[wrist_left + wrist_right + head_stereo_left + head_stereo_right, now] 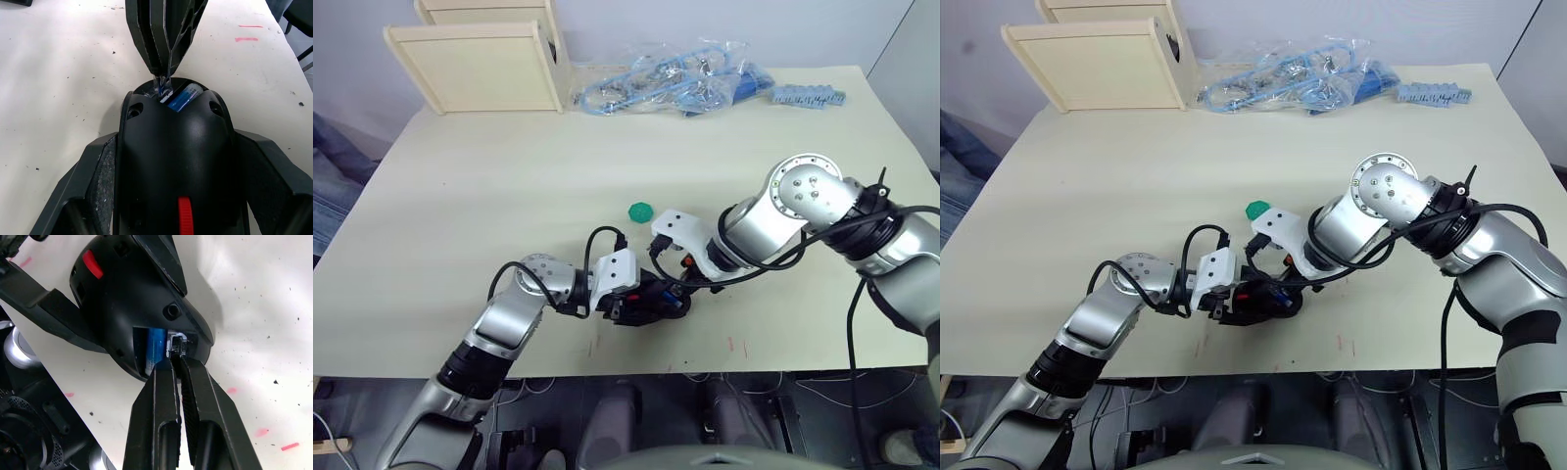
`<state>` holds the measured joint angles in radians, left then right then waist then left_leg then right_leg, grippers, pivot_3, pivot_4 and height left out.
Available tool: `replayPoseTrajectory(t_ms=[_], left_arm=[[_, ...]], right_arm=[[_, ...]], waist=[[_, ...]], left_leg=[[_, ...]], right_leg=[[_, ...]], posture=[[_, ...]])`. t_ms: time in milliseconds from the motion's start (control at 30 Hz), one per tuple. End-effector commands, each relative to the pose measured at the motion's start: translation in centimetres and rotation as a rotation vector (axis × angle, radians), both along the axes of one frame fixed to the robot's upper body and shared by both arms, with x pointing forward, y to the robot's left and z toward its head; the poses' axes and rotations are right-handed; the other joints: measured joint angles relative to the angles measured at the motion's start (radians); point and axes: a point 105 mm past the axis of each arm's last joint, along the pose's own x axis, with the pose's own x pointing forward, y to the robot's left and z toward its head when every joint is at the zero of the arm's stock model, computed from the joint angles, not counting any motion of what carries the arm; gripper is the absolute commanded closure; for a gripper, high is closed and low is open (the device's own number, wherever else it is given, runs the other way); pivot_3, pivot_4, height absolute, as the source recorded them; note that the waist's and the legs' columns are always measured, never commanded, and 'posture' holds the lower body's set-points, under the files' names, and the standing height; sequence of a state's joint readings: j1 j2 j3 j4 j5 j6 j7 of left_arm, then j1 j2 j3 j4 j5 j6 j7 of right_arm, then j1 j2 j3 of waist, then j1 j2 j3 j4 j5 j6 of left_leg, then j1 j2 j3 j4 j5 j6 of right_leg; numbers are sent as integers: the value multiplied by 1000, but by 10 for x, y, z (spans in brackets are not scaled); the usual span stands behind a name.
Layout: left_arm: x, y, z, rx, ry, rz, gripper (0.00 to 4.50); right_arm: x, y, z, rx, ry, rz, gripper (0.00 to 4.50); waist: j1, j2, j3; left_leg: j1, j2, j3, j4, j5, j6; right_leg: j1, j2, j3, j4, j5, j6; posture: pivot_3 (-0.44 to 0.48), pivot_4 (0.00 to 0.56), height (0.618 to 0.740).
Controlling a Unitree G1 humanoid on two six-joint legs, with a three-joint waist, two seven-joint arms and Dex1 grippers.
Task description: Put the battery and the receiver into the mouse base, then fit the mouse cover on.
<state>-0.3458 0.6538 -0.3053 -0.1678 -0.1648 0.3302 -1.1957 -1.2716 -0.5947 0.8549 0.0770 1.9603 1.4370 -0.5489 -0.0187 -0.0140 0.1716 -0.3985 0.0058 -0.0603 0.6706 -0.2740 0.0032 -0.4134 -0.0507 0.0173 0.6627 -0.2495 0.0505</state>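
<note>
The mouse base (651, 300) is a black oval body with a red part, close to the table's front edge. My left gripper (176, 147) is shut on it, one finger (93, 186) on each flank. The blue battery (182, 98) lies in the base's open compartment, also seen as a blue cylinder (155, 350). Beside it a small silvery receiver (176, 343) sits at the compartment's edge, pinched by my right gripper (177, 363), which is shut on it. The right gripper (677, 274) reaches in from the right. The mouse cover is out of view.
A small green cap (639, 211) lies just behind the two grippers. At the back stand pale wooden boxes (480, 59), a plastic bag of blue cables (666, 78) and a blue-grey strip (808, 96). The table's front edge (636, 372) is close to the mouse base.
</note>
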Motion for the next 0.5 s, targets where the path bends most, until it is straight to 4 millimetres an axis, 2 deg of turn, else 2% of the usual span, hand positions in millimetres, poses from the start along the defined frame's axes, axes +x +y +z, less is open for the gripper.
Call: replayPoseTrajectory(t_ms=[33, 500], left_arm=[[-8, -4, 1, -10, 8, -33, 1527], [-8, -4, -1, -12, 10, -30, 1527]], right_arm=[[0, 4, 4, 32, -1, -2, 4500], [-4, 5, -3, -1, -13, 13, 4500]], waist=[[0, 0, 0], [-1, 0, 0]], left_leg=[[0, 0, 0, 0, 0, 0], [0, 0, 0, 0, 0, 0]], right_leg=[[0, 0, 0, 0, 0, 0], [0, 0, 0, 0, 0, 0]], posture=[[0, 150, 740], [0, 150, 740]])
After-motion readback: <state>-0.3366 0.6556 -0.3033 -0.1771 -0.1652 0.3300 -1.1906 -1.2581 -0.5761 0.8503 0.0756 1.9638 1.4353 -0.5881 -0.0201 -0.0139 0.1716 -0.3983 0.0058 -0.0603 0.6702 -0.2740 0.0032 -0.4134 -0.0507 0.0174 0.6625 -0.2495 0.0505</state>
